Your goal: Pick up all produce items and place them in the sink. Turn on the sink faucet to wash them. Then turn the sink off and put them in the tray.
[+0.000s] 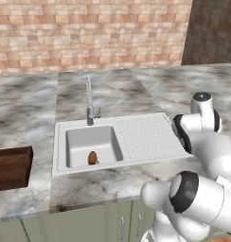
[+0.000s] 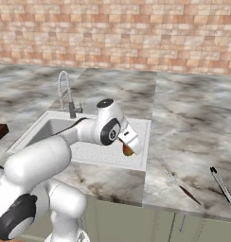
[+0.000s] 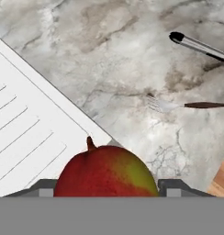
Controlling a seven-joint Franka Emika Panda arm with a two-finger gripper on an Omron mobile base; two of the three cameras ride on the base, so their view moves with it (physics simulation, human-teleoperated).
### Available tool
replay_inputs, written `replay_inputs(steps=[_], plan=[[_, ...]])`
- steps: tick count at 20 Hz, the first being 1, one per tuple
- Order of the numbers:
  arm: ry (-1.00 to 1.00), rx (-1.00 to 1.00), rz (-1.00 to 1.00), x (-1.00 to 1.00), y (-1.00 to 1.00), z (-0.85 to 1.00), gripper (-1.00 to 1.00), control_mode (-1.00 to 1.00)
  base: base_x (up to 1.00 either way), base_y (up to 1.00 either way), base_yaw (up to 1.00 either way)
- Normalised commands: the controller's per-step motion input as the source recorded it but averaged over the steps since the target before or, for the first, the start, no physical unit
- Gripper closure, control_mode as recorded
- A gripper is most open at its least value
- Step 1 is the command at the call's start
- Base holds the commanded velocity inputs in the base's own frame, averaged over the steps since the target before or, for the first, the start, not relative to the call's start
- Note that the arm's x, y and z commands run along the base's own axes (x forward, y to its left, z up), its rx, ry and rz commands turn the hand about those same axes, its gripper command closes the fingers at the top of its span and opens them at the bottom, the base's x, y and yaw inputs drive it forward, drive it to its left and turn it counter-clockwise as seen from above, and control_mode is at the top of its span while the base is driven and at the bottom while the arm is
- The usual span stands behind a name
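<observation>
The arm is reaching over the right end of the sink, and its gripper is sitting right at the red-and-yellow-green fruit. Looking along the hand, the fruit is lying between the two fingertips, one tip at each side of it, its short stem pointing away from the hand. The jaws are standing wide, about as wide as the fruit itself; I cannot tell whether the tips are pressing on it or just flanking it. From the right base view a bit of the fruit is peeking out under the white hand, at the front right corner of the draining board, close to where it meets the marble counter.

The brown oval is lying in the square basin, toward the front wall, well apart from the gripper. The faucet is standing behind the basin. The tray is sitting on the counter to the left of the sink.

A fork and a dark-tipped metal utensil are lying on the marble beyond the fruit.
</observation>
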Motion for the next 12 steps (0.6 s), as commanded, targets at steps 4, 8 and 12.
replay_inputs(steps=[4, 8, 12], plan=[[0.07, -0.07, 0.06, 0.14, 0.73, 0.13, 1.00, -1.00, 0.00, 0.00, 0.00], [0.00, 0.00, 0.28, 0.00, 0.49, 0.00, 1.00, -1.00, 0.00, 0.00, 0.00], [0.05, 0.00, 0.24, 0.01, 0.71, 0.00, 1.00, -1.00, 0.00, 0.00, 0.00]])
